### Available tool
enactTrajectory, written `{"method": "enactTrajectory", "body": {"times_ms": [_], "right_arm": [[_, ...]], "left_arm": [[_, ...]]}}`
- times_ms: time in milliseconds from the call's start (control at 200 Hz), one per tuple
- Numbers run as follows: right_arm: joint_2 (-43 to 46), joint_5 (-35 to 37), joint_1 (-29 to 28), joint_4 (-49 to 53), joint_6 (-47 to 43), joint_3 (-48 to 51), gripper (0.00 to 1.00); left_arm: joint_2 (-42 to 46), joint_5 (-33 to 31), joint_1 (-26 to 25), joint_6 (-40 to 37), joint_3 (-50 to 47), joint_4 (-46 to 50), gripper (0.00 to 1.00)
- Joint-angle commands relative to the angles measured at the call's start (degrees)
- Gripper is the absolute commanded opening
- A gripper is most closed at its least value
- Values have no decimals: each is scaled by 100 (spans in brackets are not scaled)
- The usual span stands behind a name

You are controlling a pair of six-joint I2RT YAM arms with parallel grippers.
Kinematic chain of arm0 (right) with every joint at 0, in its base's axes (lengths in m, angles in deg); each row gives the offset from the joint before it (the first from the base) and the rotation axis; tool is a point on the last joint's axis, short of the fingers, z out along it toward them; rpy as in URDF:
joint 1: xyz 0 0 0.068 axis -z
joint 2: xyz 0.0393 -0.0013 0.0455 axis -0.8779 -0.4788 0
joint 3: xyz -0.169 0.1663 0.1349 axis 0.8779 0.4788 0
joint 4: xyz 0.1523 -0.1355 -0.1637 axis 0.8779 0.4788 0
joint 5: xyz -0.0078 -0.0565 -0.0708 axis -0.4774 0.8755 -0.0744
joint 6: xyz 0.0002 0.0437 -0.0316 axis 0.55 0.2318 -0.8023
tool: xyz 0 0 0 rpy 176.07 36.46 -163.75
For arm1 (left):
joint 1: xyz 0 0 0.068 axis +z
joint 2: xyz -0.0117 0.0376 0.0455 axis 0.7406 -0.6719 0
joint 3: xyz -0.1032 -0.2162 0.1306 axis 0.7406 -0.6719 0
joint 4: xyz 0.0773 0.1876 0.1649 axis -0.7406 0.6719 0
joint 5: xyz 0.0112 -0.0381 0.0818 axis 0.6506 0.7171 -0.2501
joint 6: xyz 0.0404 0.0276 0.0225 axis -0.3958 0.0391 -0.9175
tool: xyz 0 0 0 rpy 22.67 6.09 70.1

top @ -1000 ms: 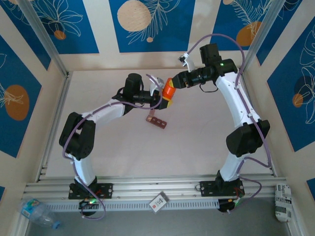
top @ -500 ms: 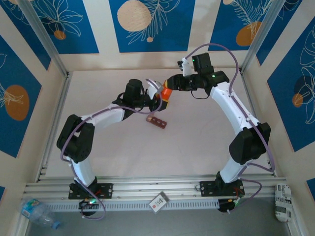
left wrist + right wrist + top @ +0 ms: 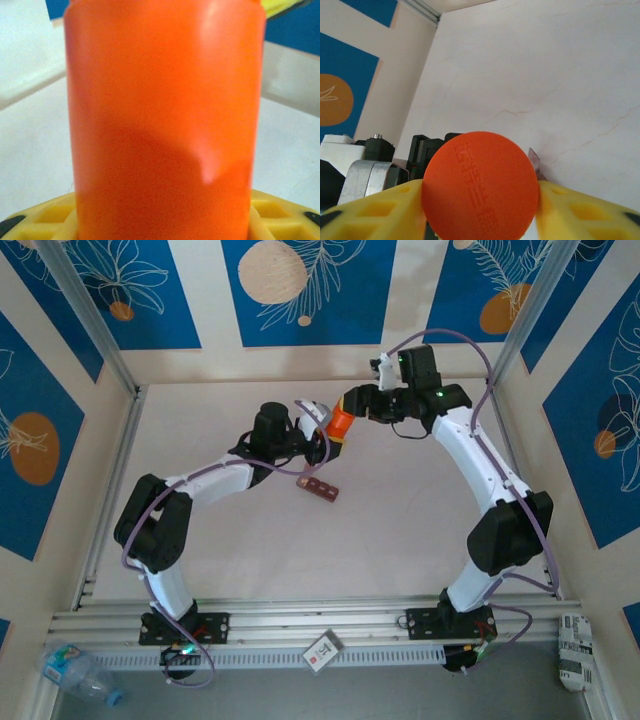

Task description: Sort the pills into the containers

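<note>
L jaws clamped on orange bottle [image 3: 165, 120]; R jaws flank its cap [image 3: 480, 185], can't tell if gripping. Containers [image 3: 319, 488] look light, stiff; I'd pinch across strip.

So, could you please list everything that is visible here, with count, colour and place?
orange bottle: one, orange, held in the air above the table, between the two grippers
containers: one strip, reddish-brown, on the table just nearer than the bottle
plastic bottle: one, clear, near-left corner
card: one, white, near edge, middle
white box: one, white, near-right corner
left gripper: one, yellow pads, closed on the orange bottle's body
right gripper: one, yellow pads, either side of the bottle's round end; grip unclear
</note>
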Motion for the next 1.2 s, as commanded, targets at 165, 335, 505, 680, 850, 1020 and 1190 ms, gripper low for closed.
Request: {"method": "enactTrajectory", "body": {"times_ms": [165,335,505,680,850,1020,1190], "right_arm": [[569,-756,412,273,-593,-390,83],[577,-919,502,607,-1626,-525,84],[302,-1117,529,1156,-2479,-936,84],[30,-1121,509,1495,-2704,-1333,83],[-105,-1191,461,1686,-2824,-1402,82],[-134,-1191,426,1701,-2837,-1239,77],[-143,-1200,422,1678,-2832,-1098,69]], "left_arm": [[-2,936,111,277,262,-684,0],[-62,1628,181,339,466,-421,0],[-165,2142,207,446,705,-120,0],[-256,2359,205,563,808,-59,0],[-276,2389,202,580,818,-41,0],[-284,2408,207,563,826,-15,0],[-297,2413,206,561,853,3,0]]}}
